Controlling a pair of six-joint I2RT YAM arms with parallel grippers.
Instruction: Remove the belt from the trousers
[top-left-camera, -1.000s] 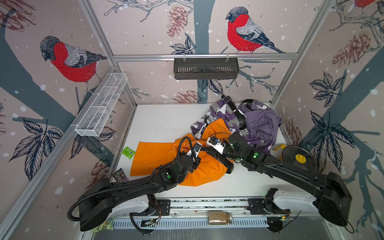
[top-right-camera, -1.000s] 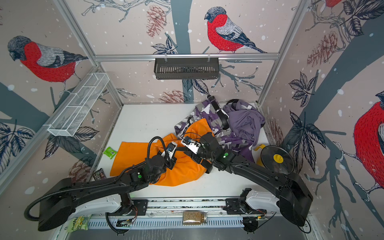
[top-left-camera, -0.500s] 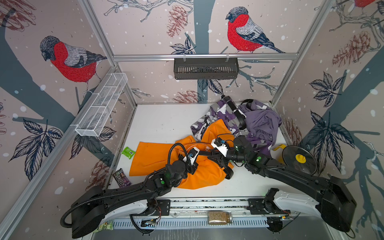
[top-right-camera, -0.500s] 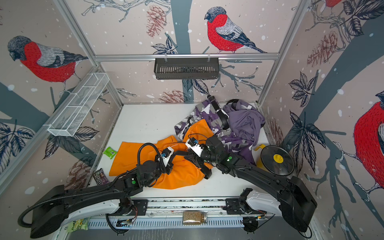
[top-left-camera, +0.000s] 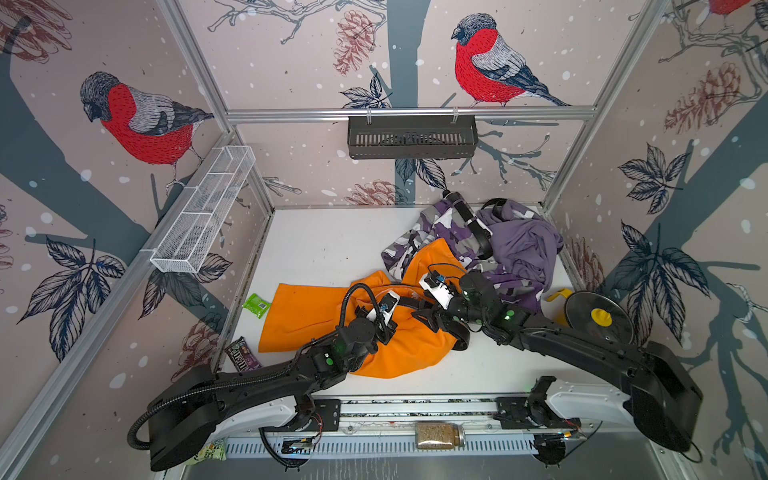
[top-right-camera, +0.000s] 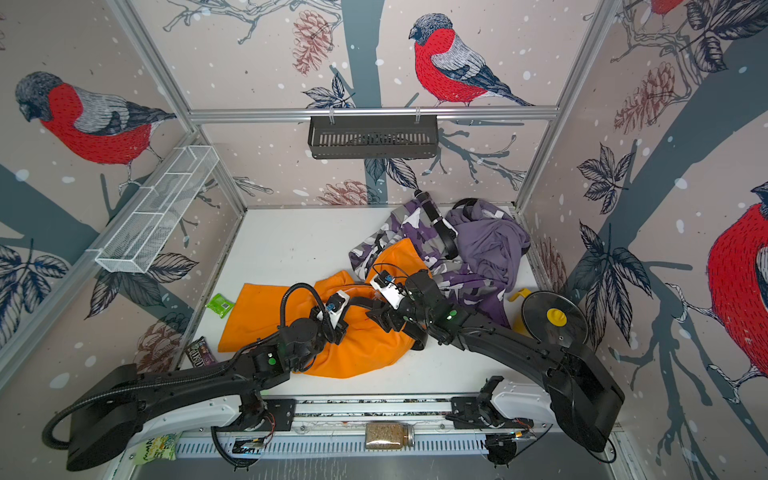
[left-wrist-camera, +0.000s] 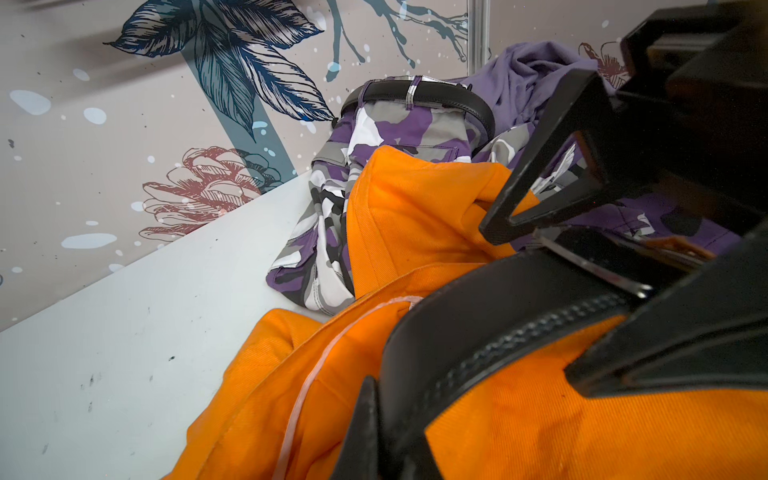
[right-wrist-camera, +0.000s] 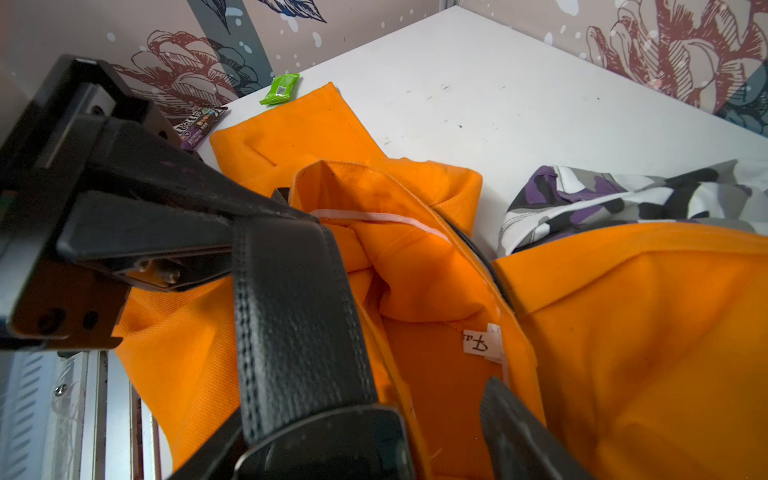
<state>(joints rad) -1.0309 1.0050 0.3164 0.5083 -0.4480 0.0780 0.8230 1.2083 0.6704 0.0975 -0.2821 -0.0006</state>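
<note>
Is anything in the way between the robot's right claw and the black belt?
Nothing visible is. The belt runs straight into the open right gripper, against one finger, and the orange trousers lie beside it, not between. The left gripper is shut on the same strap.

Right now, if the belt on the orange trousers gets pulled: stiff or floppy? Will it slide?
Likely floppy lengthwise: the belt curves over the orange trousers instead of holding a line. Its grained, stitched face looks grippy, so a grip probably won't slip. It may drag the cloth, which is bunched around it.
</note>
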